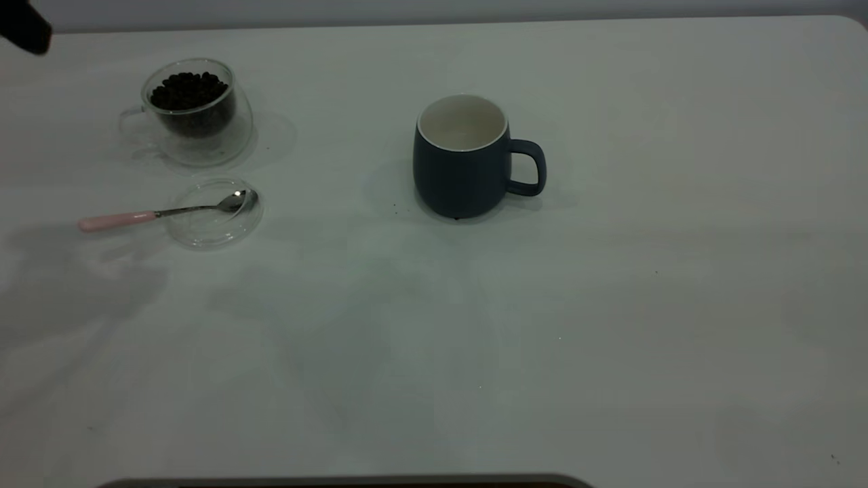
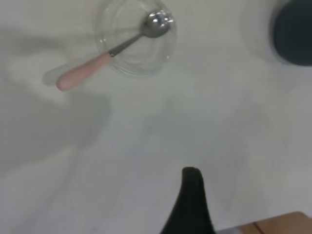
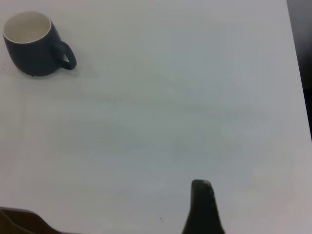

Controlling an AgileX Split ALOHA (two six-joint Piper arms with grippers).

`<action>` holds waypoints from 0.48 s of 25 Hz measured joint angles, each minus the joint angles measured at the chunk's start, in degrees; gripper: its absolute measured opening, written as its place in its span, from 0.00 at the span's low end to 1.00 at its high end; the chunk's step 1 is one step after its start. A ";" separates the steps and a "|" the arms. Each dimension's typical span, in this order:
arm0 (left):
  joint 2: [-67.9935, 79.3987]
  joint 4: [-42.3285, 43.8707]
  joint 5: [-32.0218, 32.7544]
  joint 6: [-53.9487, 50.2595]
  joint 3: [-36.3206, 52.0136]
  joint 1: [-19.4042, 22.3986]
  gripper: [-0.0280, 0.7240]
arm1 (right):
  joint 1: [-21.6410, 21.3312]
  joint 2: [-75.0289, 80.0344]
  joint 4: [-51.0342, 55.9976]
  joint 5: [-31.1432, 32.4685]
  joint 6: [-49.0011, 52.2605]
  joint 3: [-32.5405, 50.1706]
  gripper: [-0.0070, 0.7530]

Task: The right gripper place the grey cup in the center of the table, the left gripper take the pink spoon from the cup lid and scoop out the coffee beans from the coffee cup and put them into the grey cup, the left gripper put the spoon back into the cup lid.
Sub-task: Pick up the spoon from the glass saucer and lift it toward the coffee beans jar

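The grey cup stands upright near the middle of the white desk, its off-white inside bare and its handle turned toward the exterior view's right. The desk is plain, with rounded corners, a few dark specks and soft shadows across its near half; a pale wall runs behind its far edge.

Toward the exterior view's left we count one coffee cup, clear glass, holding one heap of coffee beans. Just in front of it lies one cup lid, with one pink spoon resting its metal bowl inside the lid and its handle reaching out over the rim onto the desk.

The left gripper shows only as a black tip at the exterior view's far left corner, well apart from the spoon; whether it is wide or narrow we cannot tell. The left wrist view shows spoon and lid from above, with an edge of the grey cup but not the glass cup. The right wrist view shows the grey cup alone, well apart from one black finger; we cannot tell the right gripper's state.
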 joint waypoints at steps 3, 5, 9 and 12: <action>5.36 -6.63 1.68 9.69 -0.05 5.73 0.98 | 0.00 0.00 0.00 0.00 0.00 0.00 0.79; 8.87 -11.47 2.84 16.91 -0.11 9.10 0.98 | 0.00 0.00 0.00 0.05 0.00 0.00 0.79; 15.01 -18.20 4.12 27.72 -0.36 14.44 0.98 | 0.00 0.00 0.00 0.05 0.00 0.00 0.79; 20.25 -21.04 4.17 32.63 -0.58 17.57 0.98 | 0.00 0.00 0.00 0.05 0.00 0.00 0.79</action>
